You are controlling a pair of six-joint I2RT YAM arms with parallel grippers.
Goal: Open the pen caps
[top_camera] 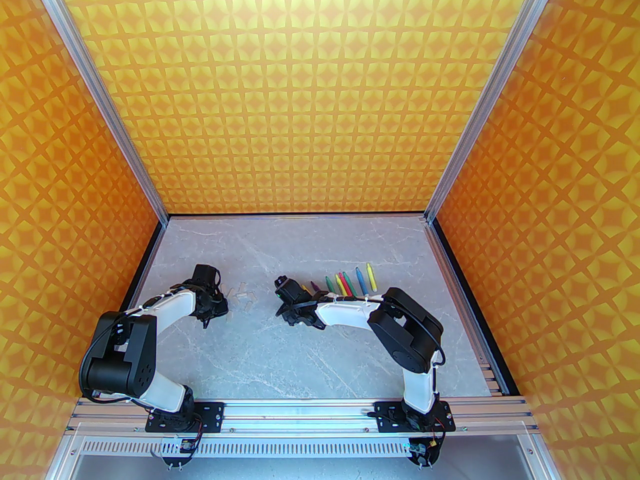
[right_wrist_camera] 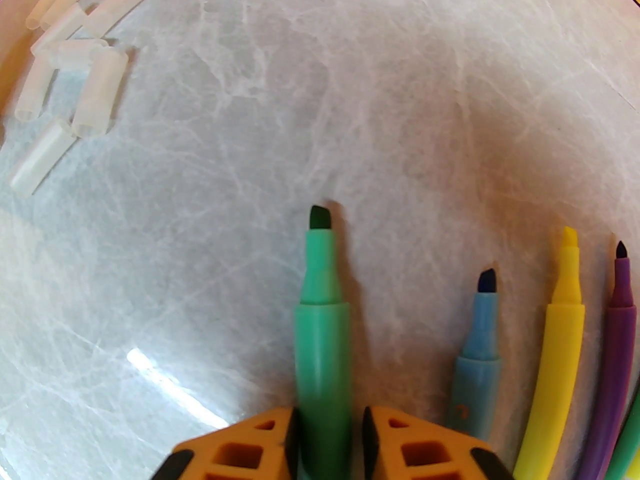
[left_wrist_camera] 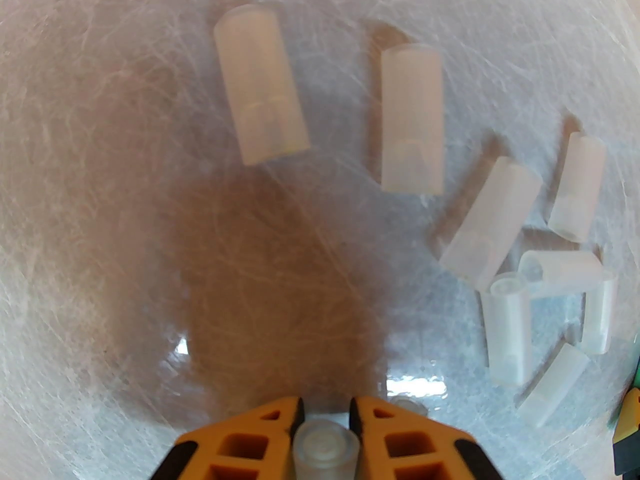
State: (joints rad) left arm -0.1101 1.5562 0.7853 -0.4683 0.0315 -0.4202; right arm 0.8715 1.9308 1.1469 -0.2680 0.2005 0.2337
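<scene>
Judging by how things lay, the job looked almost finished. In the top view the loose pen caps (top_camera: 240,298) were bunched on the desk (top_camera: 300,358) left of centre, beside the left arm, and the pens (top_camera: 350,283) stood in a row right of centre, partly hidden by the right arm.

In the left wrist view at least eight caps lay bare on the marble: two apart in the upper middle of the frame, the rest crowded and touching along the right side. The left claw (left_wrist_camera: 326,408) sat at the bottom edge, nearly closed, with one more cap (left_wrist_camera: 326,450) pinched between its pads, open end toward the camera.

In the right wrist view the right claw (right_wrist_camera: 330,413) was narrowly parted around the green pen (right_wrist_camera: 320,328), whose dark tip was already bare. A thin gap seemed to show on one side of the barrel, so I could not tell whether it was gripped or merely flanked. To its right, at the lower right of the frame, the blue pen (right_wrist_camera: 480,358), yellow pen (right_wrist_camera: 562,338) and purple pen (right_wrist_camera: 620,328) also lay uncapped.

No capped pen was visible anywhere. What probably remained was dropping the cap with the others and laying the green pen into the row, though the arm could have been hiding another pen.
</scene>
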